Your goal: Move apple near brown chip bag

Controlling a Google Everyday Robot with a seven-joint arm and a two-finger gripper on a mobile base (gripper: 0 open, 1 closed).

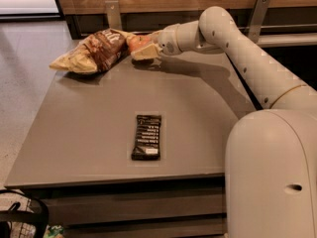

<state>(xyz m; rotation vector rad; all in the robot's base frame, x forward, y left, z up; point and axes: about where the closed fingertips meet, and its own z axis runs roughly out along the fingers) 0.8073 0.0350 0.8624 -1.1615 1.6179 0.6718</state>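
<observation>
Apple being released at the chip bag's right end

Apple (137,41) sits in the gripper (141,48), fingers loosening around it, pale finger (146,53) below and in front of the fruit. Gripper is at the far side of the grey table (89,133), arm reaching in from the right. Apple is touching or just beside the brown chip bag (94,51). Black wrapped bar (147,137) lies well apart, near the table's front.

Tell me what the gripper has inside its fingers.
The gripper, beside the brown chip bag, is opening around the apple; its fingers cover the apple's lower part.
</observation>
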